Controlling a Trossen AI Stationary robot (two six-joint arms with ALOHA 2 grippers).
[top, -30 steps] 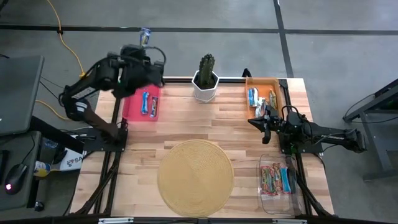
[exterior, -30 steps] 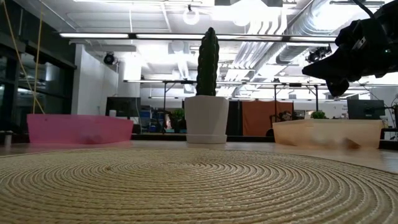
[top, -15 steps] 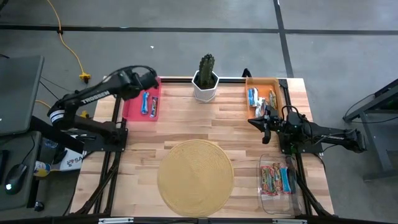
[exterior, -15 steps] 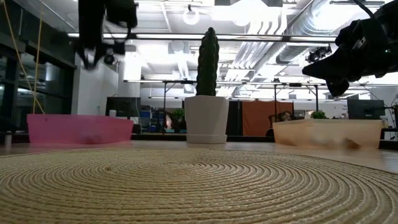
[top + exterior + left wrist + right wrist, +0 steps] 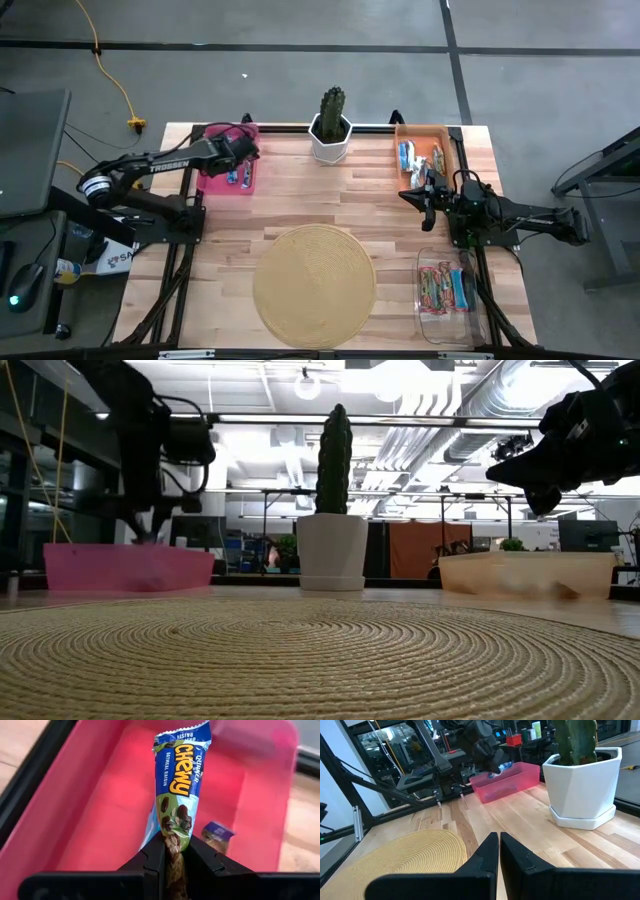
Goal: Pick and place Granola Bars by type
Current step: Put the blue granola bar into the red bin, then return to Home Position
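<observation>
Left gripper [image 5: 175, 851] clamps a glossy blue foil granola bar [image 5: 179, 785] over the pink bin [image 5: 100, 810].

At upper left of the high view, the smooth plastic pink bin holds more bars; right gripper [image 5: 421, 196], clenched empty, hangs beside the orange bin [image 5: 425, 131]; round woven mat [image 5: 314, 284] lies lower centre.

The left arm [image 5: 150, 170] has been lowered from its raised pose, where it was folded high beyond the table's eleven o'clock corner, and is now stretched low along the table edge. The left gripper [image 5: 174, 851] has been brought down over the pink bin [image 5: 213, 182] at eleven o'clock. The blue-and-white granola bar [image 5: 178, 785], earlier held up past the table's far edge, is now clamped between the fingers with its free end inside that bin. In the low view the left gripper [image 5: 150, 530] has dropped to the pink bin's [image 5: 128, 568] rim.
</observation>
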